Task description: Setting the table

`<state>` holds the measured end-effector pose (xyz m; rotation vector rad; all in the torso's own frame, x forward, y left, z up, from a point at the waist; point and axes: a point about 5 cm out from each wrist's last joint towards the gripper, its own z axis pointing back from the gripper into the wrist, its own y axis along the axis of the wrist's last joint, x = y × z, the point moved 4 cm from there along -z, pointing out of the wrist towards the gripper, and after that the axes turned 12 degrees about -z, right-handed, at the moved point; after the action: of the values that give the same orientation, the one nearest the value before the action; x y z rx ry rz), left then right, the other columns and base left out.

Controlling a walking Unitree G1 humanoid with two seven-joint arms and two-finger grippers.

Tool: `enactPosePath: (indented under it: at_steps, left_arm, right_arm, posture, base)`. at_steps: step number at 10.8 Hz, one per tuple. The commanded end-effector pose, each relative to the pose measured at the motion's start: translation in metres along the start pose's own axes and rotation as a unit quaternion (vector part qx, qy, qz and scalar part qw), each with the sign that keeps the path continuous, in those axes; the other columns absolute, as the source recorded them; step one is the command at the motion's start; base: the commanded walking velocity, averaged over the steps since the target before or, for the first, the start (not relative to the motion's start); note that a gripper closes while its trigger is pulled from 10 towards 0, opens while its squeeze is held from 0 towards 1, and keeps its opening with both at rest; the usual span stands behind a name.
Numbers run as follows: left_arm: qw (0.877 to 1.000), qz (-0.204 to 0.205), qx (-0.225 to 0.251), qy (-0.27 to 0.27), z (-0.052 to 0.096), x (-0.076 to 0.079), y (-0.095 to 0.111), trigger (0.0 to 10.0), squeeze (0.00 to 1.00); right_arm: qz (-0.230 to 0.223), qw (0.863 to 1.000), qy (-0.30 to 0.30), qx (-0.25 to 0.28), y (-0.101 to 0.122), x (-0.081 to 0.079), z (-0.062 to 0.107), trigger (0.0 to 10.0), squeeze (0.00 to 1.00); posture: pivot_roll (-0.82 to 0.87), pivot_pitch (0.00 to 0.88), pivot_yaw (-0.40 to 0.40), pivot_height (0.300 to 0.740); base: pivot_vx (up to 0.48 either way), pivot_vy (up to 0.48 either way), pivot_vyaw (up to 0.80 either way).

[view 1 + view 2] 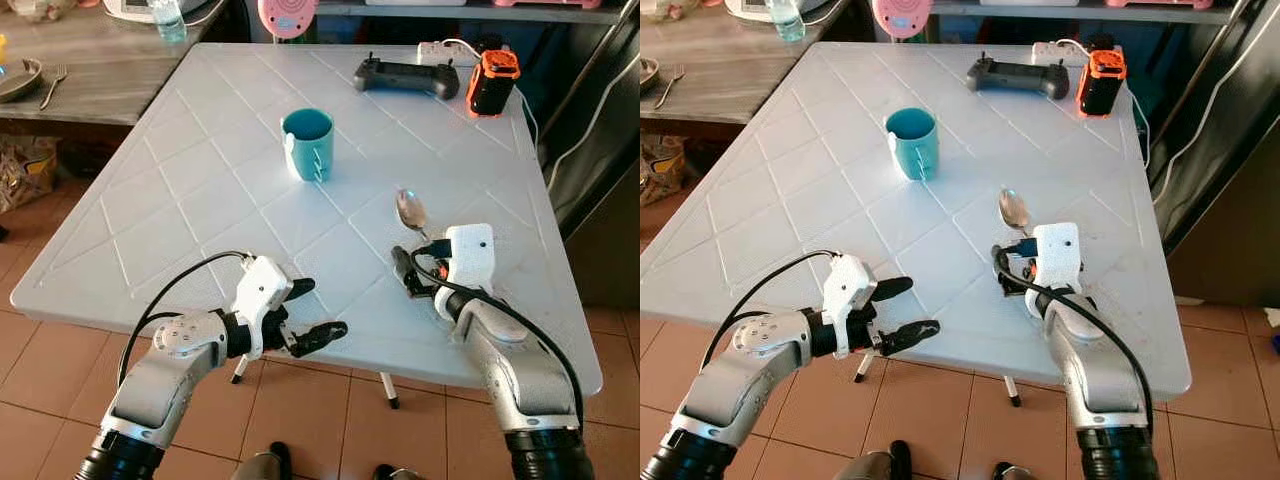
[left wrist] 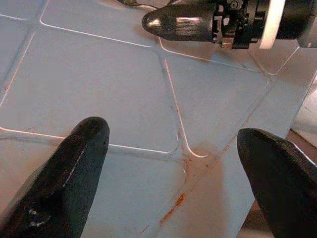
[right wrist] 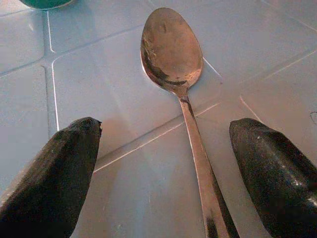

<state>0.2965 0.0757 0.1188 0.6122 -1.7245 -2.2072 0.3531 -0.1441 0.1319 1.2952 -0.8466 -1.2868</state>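
White bench (image 1: 150, 230) carries a spoon (image 3: 173, 54); right end effector (image 3: 163, 163) open astride its handle; left end effector (image 1: 312, 312) open, empty; a shallow pinch could skid the spoon toward the cup (image 1: 308, 143).

- A home dining corner: a white plastic table (image 1: 180, 190) stands on terracotta floor tiles (image 1: 30, 380).
- Well beyond the left gripper (image 1: 308, 312), a wooden counter (image 1: 110, 60) holds a plate (image 1: 18, 80), a fork (image 1: 53, 87) and a bottle (image 1: 170, 20).
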Motion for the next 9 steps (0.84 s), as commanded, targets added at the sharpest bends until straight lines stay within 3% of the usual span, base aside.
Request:
enactPosePath:
  at_steps: [1, 2, 3, 9]
  left_arm:
    - [1.000, -0.003, -0.004, -0.002, 0.002, 0.003, 0.000, 10.0, 0.00]
    - [1.000, -0.002, -0.004, -0.003, 0.002, 0.004, -0.001, 10.0, 0.00]
    - [1.000, -0.001, -0.005, -0.004, 0.001, 0.005, -0.001, 10.0, 0.00]
    - [1.000, -0.001, -0.010, -0.007, 0.001, 0.007, -0.001, 10.0, 0.00]
  right_arm:
    - [-0.006, 1.000, 0.001, -0.010, -0.005, 0.003, -0.003, 10.0, 0.22]
    - [-0.008, 1.000, -0.002, -0.008, -0.005, 0.004, -0.004, 8.7, 0.12]
    - [-0.021, 1.000, 0.006, -0.012, -0.008, 0.003, -0.005, 0.0, 0.02]
    - [-0.022, 0.999, 0.011, -0.025, -0.018, 0.003, -0.003, 0.0, 0.00]
  posture:
    - [0.13, 0.200, 0.049, 0.740]
    - [0.13, 0.201, 0.048, 0.740]
    - [0.13, 0.202, 0.050, 0.740]
    - [0.13, 0.208, 0.057, 0.740]
  base:
    - [0.000, 0.000, 0.00]
    - [0.000, 0.000, 0.00]
    - [0.000, 0.000, 0.00]
    - [0.000, 0.000, 0.00]
